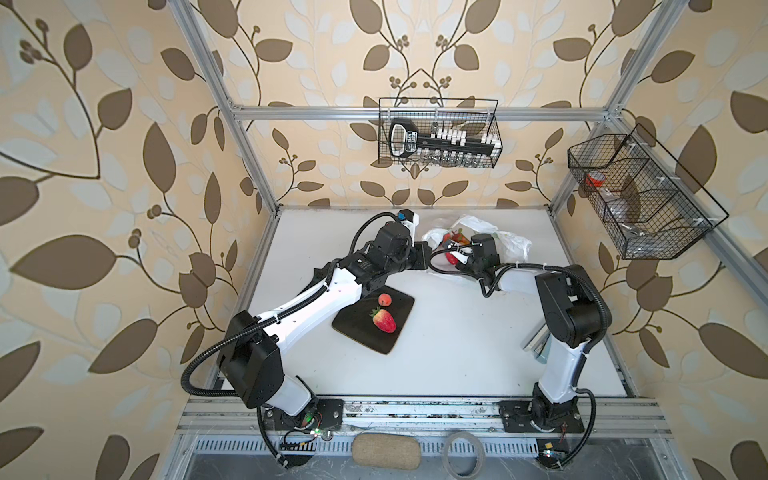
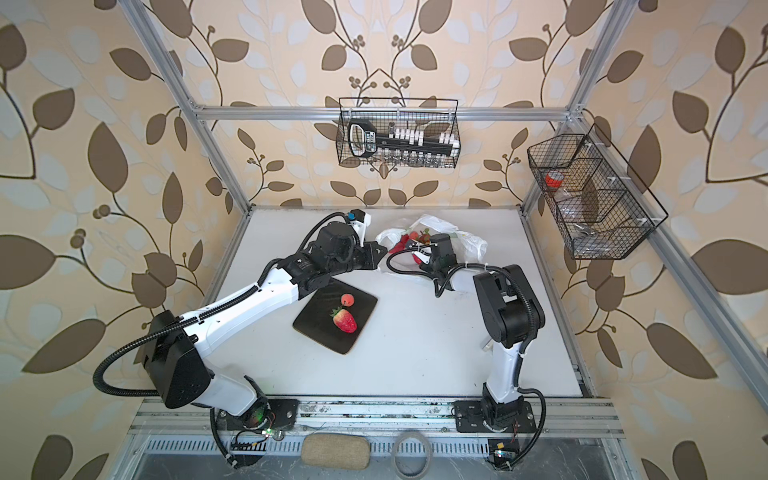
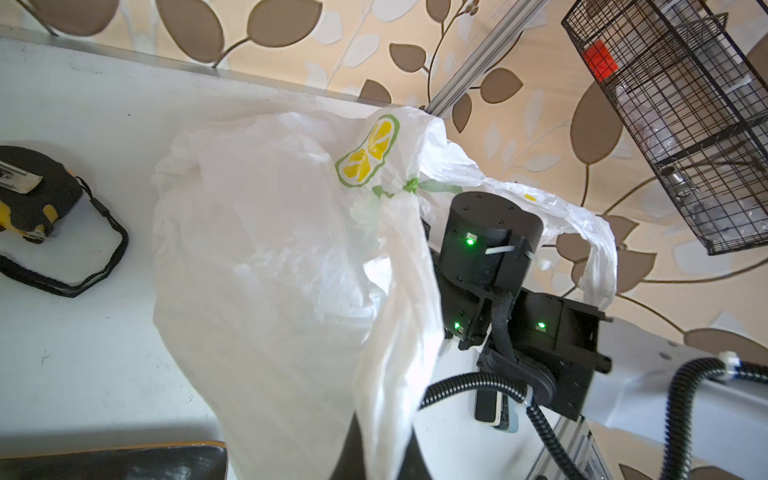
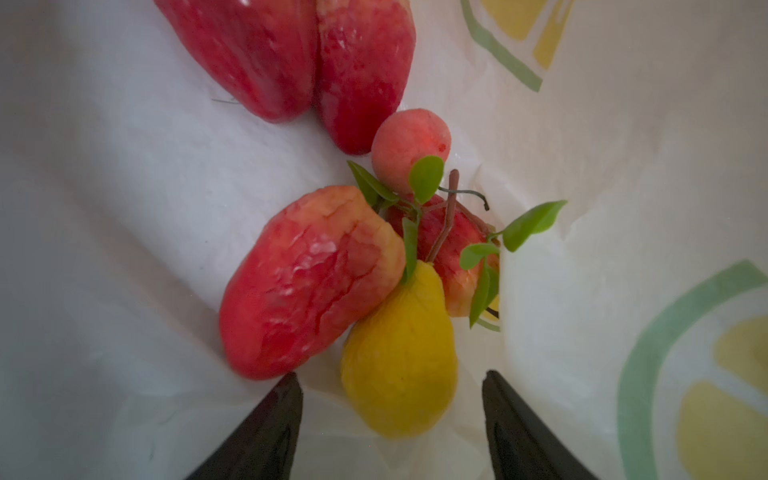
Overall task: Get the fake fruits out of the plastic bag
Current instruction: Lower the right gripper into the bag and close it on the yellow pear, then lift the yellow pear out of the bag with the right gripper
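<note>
Right wrist view: R gripper [image 4: 390,380] is inside the bag [image 4: 124,199], jaws wide apart w/ nothing gripped. The pear [image 4: 399,357] lies btwn the jaws, fat end nearest them, leafy stem pointing away. A gap shows on each side, so neither finger [image 4: 286,415] touches it. A red fruit [image 4: 307,286] sits just beyond that finger's tip, against the pear. Past the pear's stem, further from the jaws, a 2nd red fruit [image 4: 453,266] is half hidden by leaves. Then comes a small pink fruit [image 4: 409,145], and furthest out two more red ones [image 4: 291,54] lie side by side, touching. All lie on the bag's inner wall, lemon print showing thru. Left wrist view: L gripper [image 3: 378,461] is clamped on a fold of the bag, film bunched btwn the jaws and rising above the table [image 3: 83,332]. The R arm's wrist [image 3: 486,245] goes in behind that fold. A tape measure [image 3: 33,195] lies on the table well off to the side of the jaws, apart from the bag. In both top views the two arms meet at the bag at the table's far end. L gripper's jaws are at the bag's edge; R gripper's tips are hidden in it. Well clear of both sets of jaws, toward the arm bases, a strawberry [image 1: 384,321] and a round fruit [image 1: 385,299] lie just apart on a dark mat [image 1: 353,326], out of the bag.
</note>
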You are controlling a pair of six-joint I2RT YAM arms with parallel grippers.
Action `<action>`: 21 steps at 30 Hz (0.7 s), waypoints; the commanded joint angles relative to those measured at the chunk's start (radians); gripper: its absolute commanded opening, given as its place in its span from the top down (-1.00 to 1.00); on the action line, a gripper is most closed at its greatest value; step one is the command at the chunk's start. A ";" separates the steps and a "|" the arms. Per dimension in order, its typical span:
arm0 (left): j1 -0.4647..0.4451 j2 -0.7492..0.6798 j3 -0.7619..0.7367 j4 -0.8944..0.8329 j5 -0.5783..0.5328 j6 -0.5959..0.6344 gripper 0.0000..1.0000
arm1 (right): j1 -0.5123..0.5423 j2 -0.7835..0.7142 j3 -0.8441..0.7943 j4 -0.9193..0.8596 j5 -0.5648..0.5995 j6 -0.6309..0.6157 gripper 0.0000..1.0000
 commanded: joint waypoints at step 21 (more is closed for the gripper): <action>0.009 -0.093 -0.002 -0.012 -0.043 0.012 1.00 | 0.006 0.070 0.062 0.021 0.074 0.062 0.29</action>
